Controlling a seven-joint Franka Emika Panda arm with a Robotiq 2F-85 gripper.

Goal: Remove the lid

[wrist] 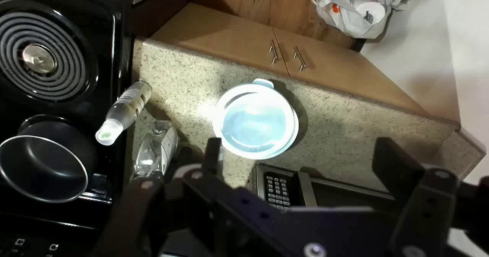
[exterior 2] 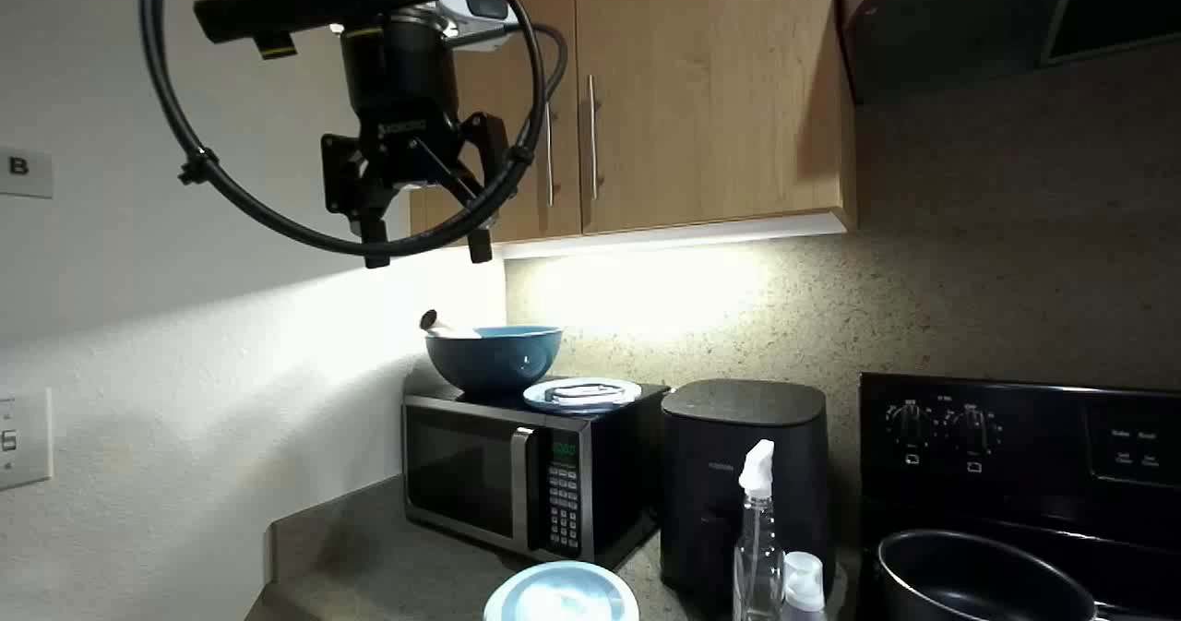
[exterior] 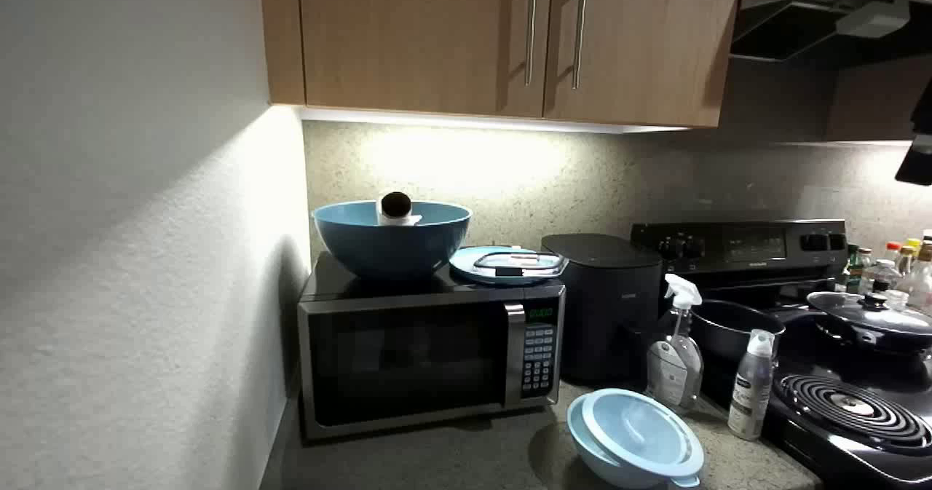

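Note:
The pale-blue round lid (exterior: 642, 432) lies tilted on a light-blue bowl (exterior: 608, 469), which stands on the counter before the microwave. Part of the bowl's rim shows beside the lid. The lid also shows at the bottom of an exterior view (exterior 2: 561, 593), cut off by the frame, and in the wrist view (wrist: 254, 121), where a small tab sticks out at its far edge. My gripper (exterior 2: 428, 252) is open and empty, high above the counter. In the wrist view its fingers (wrist: 298, 150) are wide apart, the lid ahead between them.
A microwave (exterior: 408, 359) carries a large blue bowl (exterior: 393, 246) and a plate (exterior: 502, 264). A black air fryer (exterior 2: 743, 483), a spray bottle (exterior: 673, 362) and a spray can (exterior: 751, 388) stand near the lid. The stove holds a pot (exterior 2: 978, 584). Wall cabinets (exterior 2: 710, 95) hang above.

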